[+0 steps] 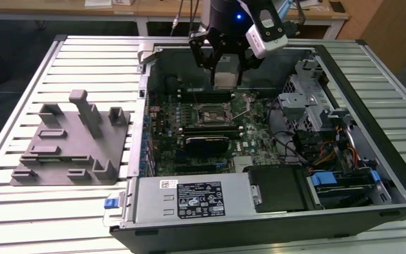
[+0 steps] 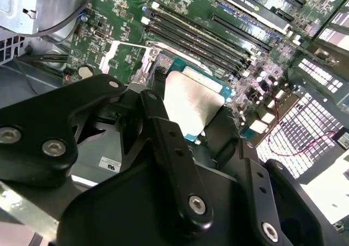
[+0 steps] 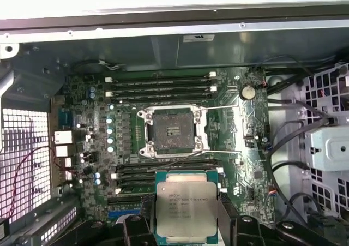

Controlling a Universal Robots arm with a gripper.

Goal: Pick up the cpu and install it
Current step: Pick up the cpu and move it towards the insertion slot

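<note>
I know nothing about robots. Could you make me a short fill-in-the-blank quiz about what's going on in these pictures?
1. The hand is ____ on the cpu.
2. The socket has no chip in it: it is ____.
3. The grey fixture stands outside the case, on the exterior view's ____.

Missing words: shut; empty; left.
</note>
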